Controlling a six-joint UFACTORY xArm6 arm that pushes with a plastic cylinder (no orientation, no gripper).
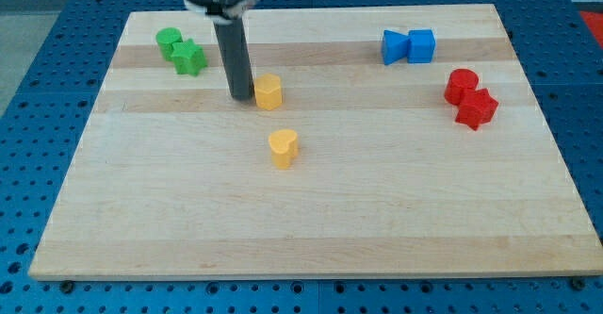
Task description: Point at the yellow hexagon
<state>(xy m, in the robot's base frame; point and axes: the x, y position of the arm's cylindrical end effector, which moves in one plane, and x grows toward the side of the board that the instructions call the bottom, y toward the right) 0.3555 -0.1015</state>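
The yellow hexagon (269, 91) stands on the wooden board (311, 220), left of its middle and toward the view's top. My tip (241, 97) is the lower end of a dark rod that comes down from the view's top. It rests just left of the yellow hexagon, almost touching it. A yellow heart (283, 148) lies below the hexagon, apart from it and from my tip.
A green cylinder (170, 41) and a green star (188, 57) sit together at the top left. Two blue blocks (396, 47) (421, 45) touch at the top right. A red cylinder (462, 85) and a red block (477, 107) sit at the right.
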